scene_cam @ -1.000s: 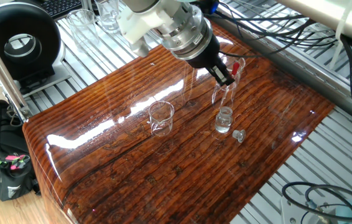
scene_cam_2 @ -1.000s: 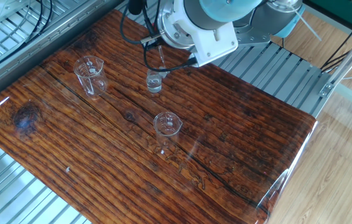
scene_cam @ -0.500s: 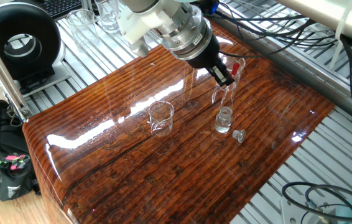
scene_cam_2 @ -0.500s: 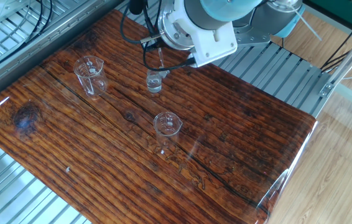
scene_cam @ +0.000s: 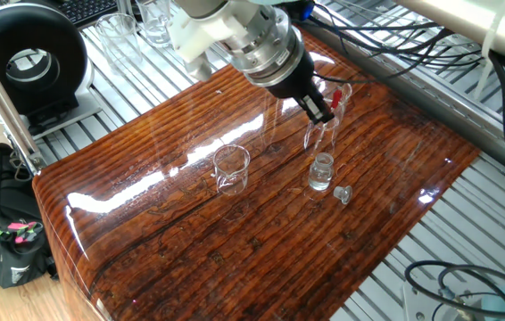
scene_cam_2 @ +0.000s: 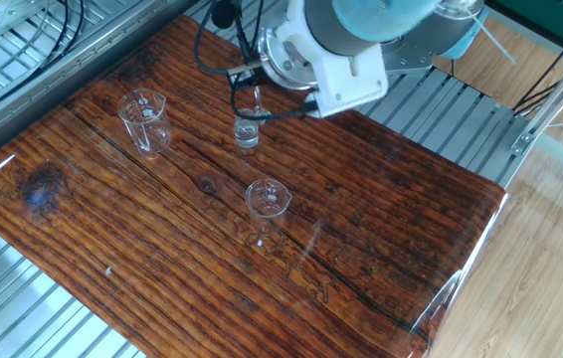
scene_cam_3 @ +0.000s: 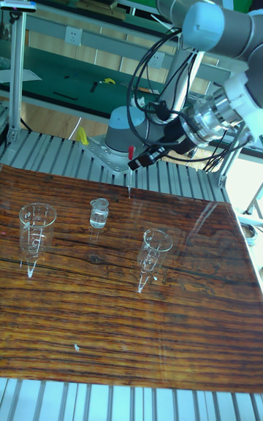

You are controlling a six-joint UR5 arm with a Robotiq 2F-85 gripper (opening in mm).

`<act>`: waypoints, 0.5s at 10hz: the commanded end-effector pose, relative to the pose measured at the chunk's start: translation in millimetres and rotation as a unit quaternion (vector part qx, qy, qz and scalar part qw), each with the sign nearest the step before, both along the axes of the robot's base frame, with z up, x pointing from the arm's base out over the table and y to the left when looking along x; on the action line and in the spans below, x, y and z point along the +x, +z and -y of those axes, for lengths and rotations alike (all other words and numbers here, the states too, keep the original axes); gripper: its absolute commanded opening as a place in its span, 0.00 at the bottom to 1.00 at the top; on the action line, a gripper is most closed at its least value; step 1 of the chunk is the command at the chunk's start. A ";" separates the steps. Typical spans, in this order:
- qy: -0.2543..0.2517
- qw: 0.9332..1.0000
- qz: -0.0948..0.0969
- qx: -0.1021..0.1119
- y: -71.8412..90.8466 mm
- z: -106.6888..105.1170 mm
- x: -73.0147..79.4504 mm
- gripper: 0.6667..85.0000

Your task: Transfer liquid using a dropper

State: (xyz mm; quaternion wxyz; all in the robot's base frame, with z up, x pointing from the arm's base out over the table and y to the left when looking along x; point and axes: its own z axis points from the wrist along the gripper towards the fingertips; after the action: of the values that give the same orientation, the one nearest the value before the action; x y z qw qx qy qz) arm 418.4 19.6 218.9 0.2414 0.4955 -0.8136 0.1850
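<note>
The gripper (scene_cam_3: pixel 136 161) pinched the dropper (scene_cam_3: pixel 131 169) just below its red bulb, tube hanging just above and beside the small bottle (scene_cam_3: pixel 98 213). Risk noted: excess squeeze or a sideways drift could spill liquid onto the table (scene_cam_3: pixel 190 304).

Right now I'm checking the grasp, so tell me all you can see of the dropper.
The dropper is a slim clear tube topped by a small red bulb. It hangs about upright, tip down, with the tool shut on its upper end just below the bulb. In the tall view its tip sits off to one side of the small bottle, above the table, touching nothing else.
</note>
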 end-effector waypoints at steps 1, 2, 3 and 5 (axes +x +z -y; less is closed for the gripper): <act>-0.017 1.000 0.001 -0.012 16.1 -42.5 9.2 0.02; -0.023 1.000 0.005 -0.016 17.5 -55.6 11.9 0.02; -0.029 1.000 0.007 -0.005 12.1 -67.9 14.0 0.02; -0.033 0.999 0.012 0.006 4.6 -76.3 20.3 0.02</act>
State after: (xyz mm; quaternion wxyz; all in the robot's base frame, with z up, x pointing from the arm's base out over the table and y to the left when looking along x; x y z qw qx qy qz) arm 433.6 73.5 227.9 0.2413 0.4735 -0.8258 0.1885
